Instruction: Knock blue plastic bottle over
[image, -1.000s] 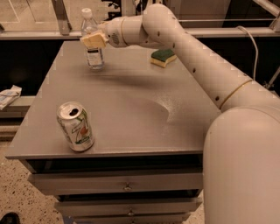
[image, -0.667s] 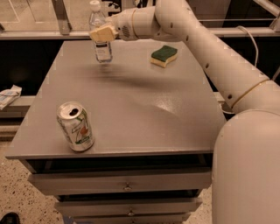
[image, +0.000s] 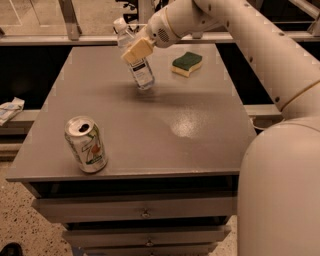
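Note:
The blue plastic bottle (image: 142, 74) is a slim clear bottle with a white cap and a white label. It stands tilted on the far middle of the grey table (image: 165, 125), its cap leaning to the far left and its base on or just above the table top. My gripper (image: 135, 49) reaches in from the upper right and is shut on the bottle's middle. One tan finger pad (image: 137, 48) covers the bottle's near side.
A green-and-white soda can (image: 86, 145) stands upright near the table's front left corner. A green-and-yellow sponge (image: 187, 64) lies at the far right. Drawers (image: 145, 212) sit below the table top. My arm (image: 260, 55) spans the right side.
My gripper has moved right and toward the camera with the bottle in it. The bottle was upright and now leans. The can and sponge have not moved.

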